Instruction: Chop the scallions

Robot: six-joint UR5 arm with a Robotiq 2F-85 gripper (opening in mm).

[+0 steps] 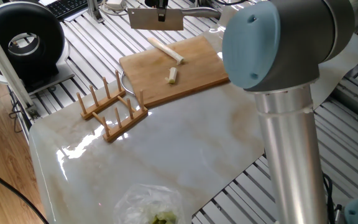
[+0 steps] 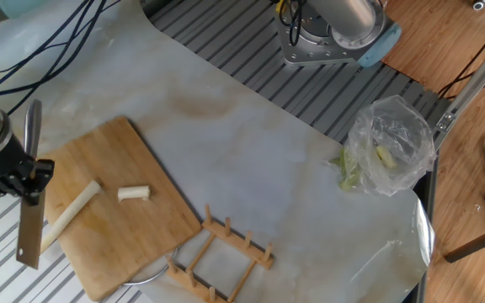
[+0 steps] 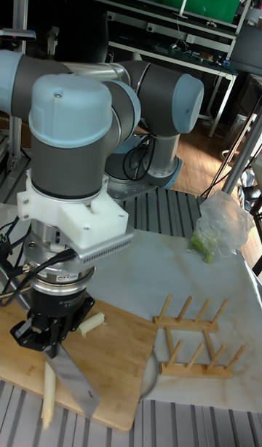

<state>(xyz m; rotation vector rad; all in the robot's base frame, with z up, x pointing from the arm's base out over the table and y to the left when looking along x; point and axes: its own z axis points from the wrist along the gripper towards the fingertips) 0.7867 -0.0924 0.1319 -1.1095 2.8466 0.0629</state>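
Note:
A bamboo cutting board [image 1: 191, 78] [image 2: 133, 236] holds the scallions: one long pale stalk [image 1: 166, 50] [image 2: 67, 215] [image 3: 48, 392] and one short cut piece [image 1: 173, 75] [image 2: 133, 193] [image 3: 91, 323]. My gripper [image 1: 161, 5] [image 2: 15, 172] [image 3: 51, 330] is shut on the blade of a steel cleaver [image 1: 156, 18] [image 2: 30, 231] [image 3: 76, 385]. The blade hangs in the air just beyond the board's outer edge, past the long stalk and apart from both pieces.
A wooden dish rack [image 1: 114, 109] [image 2: 221, 252] [image 3: 193, 338] stands beside the board, over a metal ring. A clear plastic bag [image 2: 386, 151] [image 3: 218, 225] with green bits lies at the marble slab's far end. A black round device [image 1: 23, 43] sits off the slab.

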